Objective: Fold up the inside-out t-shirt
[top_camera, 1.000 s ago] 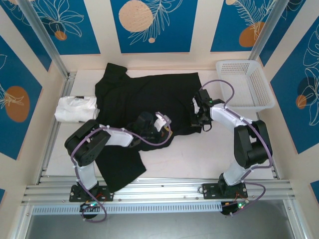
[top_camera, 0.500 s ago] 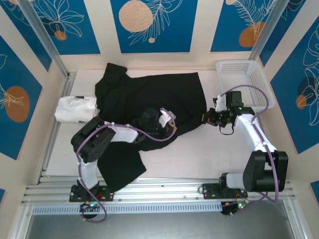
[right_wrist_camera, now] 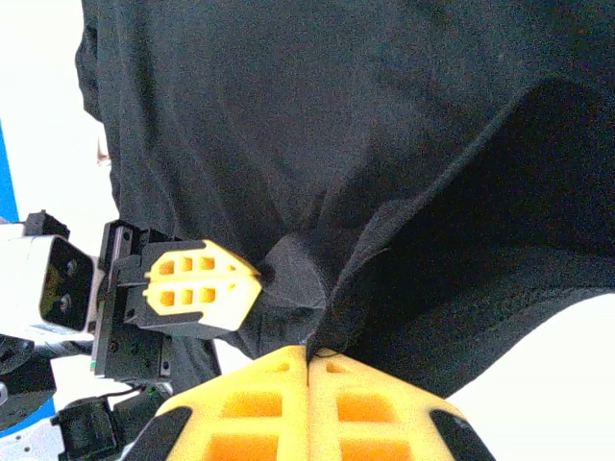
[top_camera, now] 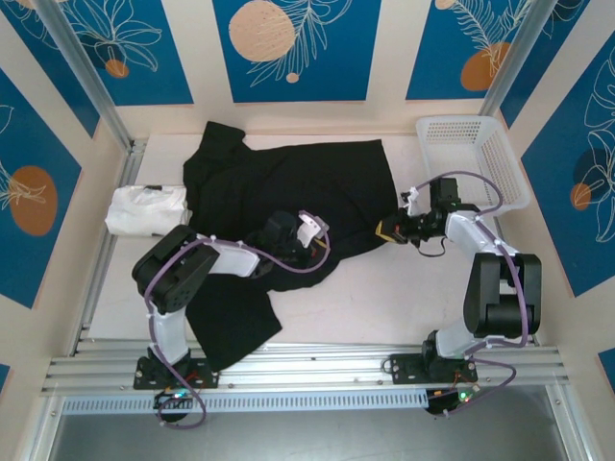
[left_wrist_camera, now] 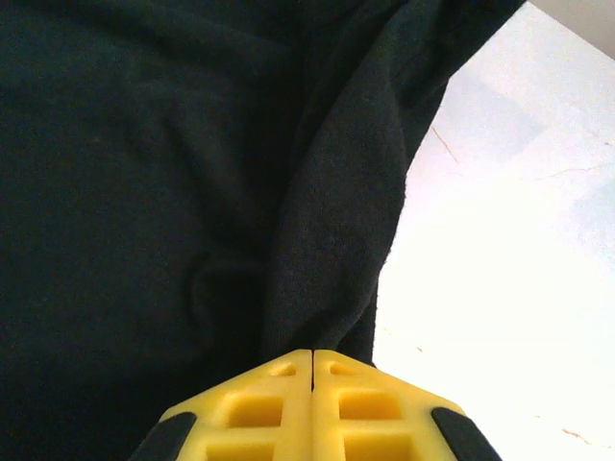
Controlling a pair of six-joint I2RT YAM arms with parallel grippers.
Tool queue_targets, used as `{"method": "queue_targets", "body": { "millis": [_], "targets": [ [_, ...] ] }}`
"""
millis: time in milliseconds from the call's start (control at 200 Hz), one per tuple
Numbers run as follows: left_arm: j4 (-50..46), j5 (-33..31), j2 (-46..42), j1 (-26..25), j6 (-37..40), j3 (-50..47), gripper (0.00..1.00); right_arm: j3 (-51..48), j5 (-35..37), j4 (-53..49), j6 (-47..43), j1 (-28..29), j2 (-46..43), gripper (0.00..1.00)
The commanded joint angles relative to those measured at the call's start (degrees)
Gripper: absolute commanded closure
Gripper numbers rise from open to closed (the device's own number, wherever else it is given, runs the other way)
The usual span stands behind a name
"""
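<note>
Black t-shirt (top_camera: 288, 182) lies spread across the surface (top_camera: 384, 298), one part trailing toward the near edge. Both clenched on cloth: left end effector (left_wrist_camera: 311, 357) pinches a near-edge fold, right end effector (right_wrist_camera: 309, 353) the right edge.

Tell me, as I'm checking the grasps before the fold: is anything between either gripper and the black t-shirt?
Nothing visible. The left gripper and right gripper are each shut directly on the black t-shirt; the white folded garment and white basket lie off to its sides.
</note>
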Motion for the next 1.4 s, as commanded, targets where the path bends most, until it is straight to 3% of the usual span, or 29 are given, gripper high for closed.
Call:
{"method": "queue_targets", "body": {
  "millis": [0,385,820,960,1015,1125,1250,1320,1395],
  "targets": [
    [-0.6,-0.2,-1.9,-0.1,0.5,0.3,1.00,2.8,3.8,-1.3,0.8,-0.4,-1.7,1.00],
    [-2.6,-0.4,-1.0,-3.0,4.4,2.6,1.00,2.7,11.0,-4.4,-0.3,-0.3,-2.7,1.00],
    [-2.1,-0.7,-1.5,-2.9,3.8,2.0,1.00,2.5,10.9,-4.7,-0.8,-0.6,-2.2,1.00],
    [-2.4,-1.8,-5.1,-2.9,2.0,0.6,0.57,2.6,12.3,-5.2,-0.7,-1.2,-3.1,1.00],
    [-4.4,-3.5,-7.8,-2.8,0.8,-0.6,0.49,2.4,12.4,-5.0,-0.5,-1.5,-3.8,1.00],
    [-15.1,-13.3,-15.7,-2.4,-2.6,-3.6,0.43,1.8,12.9,-4.6,-0.2,-1.7,-5.2,1.00],
    [-31.9,-25.9,-27.0,-0.4,-11.5,-8.9,0.42,0.9,12.9,-3.6,0.1,-1.6,-6.6,1.00],
    [-38.0,-28.2,-32.8,3.6,-17.4,-12.9,0.42,0.7,12.9,-3.1,0.3,-1.5,-6.9,1.00],
    [-40.9,-26.1,-36.9,9.6,-21.0,-16.5,0.42,0.9,12.6,-2.4,0.4,-1.4,-6.9,1.00]
  ]
}}
